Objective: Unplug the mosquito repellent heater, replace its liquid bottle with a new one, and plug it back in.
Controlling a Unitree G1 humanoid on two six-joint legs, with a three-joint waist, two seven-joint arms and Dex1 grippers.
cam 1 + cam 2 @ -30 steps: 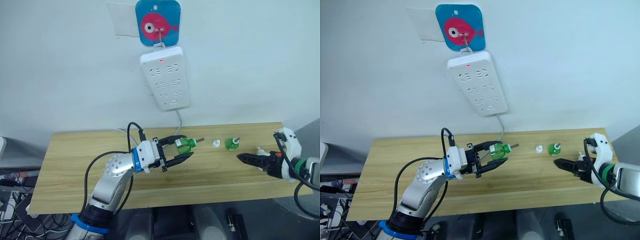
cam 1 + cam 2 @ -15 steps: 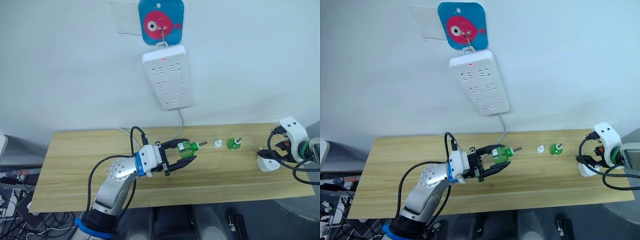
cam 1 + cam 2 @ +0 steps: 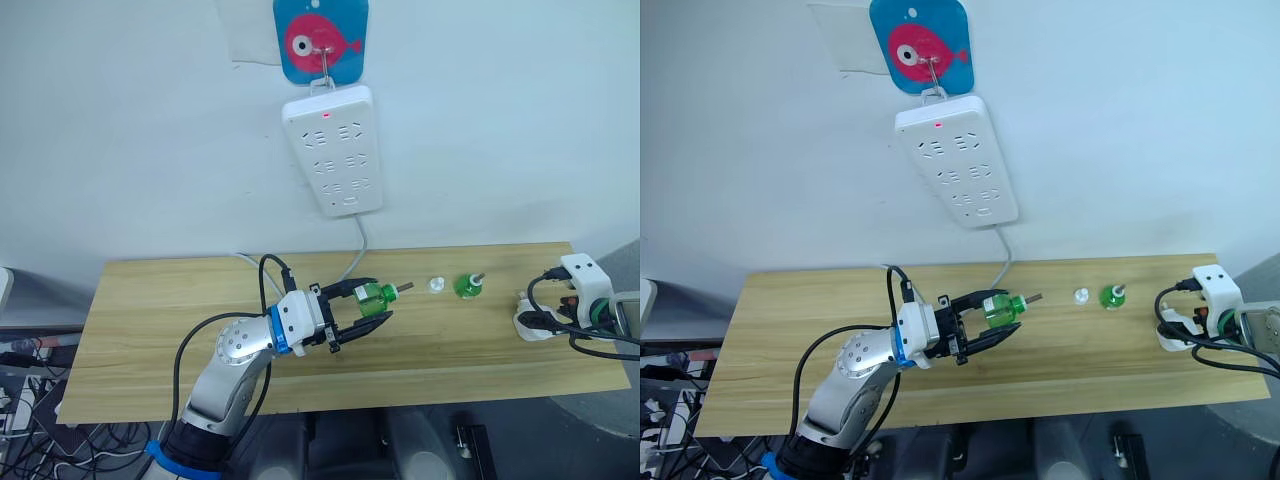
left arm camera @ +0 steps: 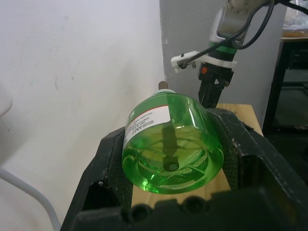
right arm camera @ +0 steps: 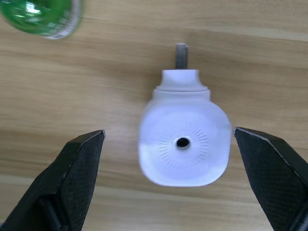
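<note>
The white mosquito repellent heater (image 5: 183,144) lies on the wooden table (image 3: 160,330) near its right end, round vent hole facing up. My right gripper (image 5: 168,133) hangs open above it, one black finger (image 5: 79,178) on each side and not touching it. Left of centre, my left gripper (image 3: 373,304) is shut on a green liquid bottle (image 4: 171,144), held sideways above the table with its wick pointing right. A second green bottle (image 3: 466,287) stands upright at the back, with a small white cap (image 3: 434,286) beside it.
A long white power strip (image 3: 335,150) with a red light hangs on the wall under a blue fish hook (image 3: 320,40). Its cable (image 3: 358,245) drops onto the table. The heater lies close to the table's right edge (image 3: 600,330).
My right arm drew back to the right, and its gripper now sits over the heater. The left gripper and its bottle have hardly moved. The head camera shifted slightly.
</note>
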